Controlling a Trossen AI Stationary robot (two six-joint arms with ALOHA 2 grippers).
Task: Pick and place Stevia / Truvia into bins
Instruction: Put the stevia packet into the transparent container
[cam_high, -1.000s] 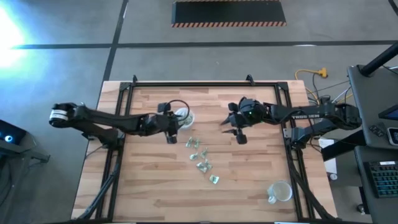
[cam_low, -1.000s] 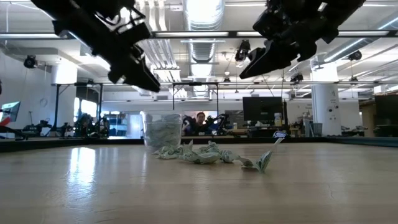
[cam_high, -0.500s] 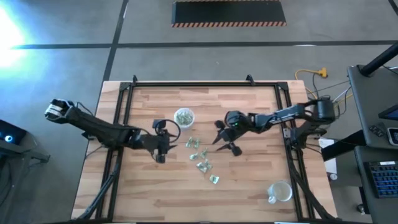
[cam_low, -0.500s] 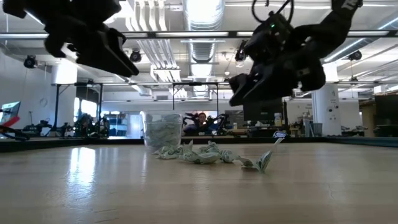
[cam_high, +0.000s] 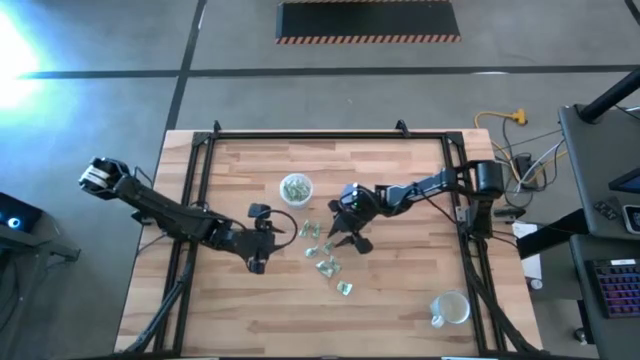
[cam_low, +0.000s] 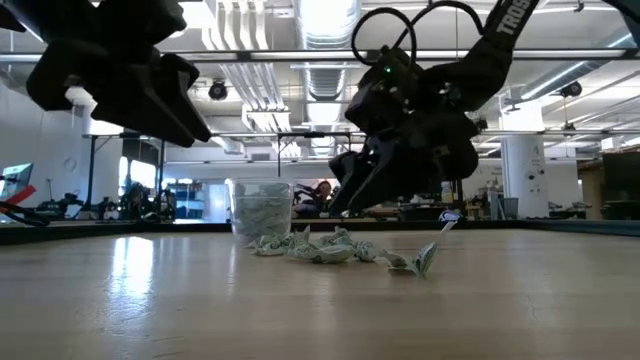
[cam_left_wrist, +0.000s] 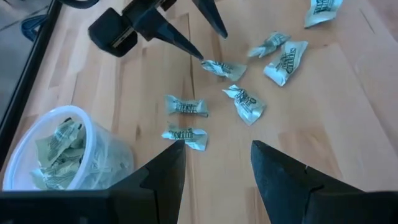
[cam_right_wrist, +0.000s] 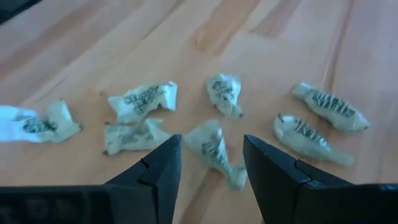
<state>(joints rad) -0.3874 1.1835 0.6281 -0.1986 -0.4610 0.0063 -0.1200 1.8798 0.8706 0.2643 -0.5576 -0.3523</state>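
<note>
Room: I saw bare wooden table all around the crumpled pale green-and-white paper sachets.
Right gripper: spread open, empty, above them.
Left gripper: open, empty, beside the sachet-filled translucent plastic cup.

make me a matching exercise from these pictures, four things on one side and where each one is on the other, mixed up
Things:
1. left claw
2. right claw
3. filled cup
4. empty cup

Places or states:
A. near the table's front right corner
B. open, over the loose sachets
C. behind the sachets, holding sachets already
D. open, beside the sachets on the left arm's side

Pairs: 1-D, 2-B, 3-C, 4-A
</note>
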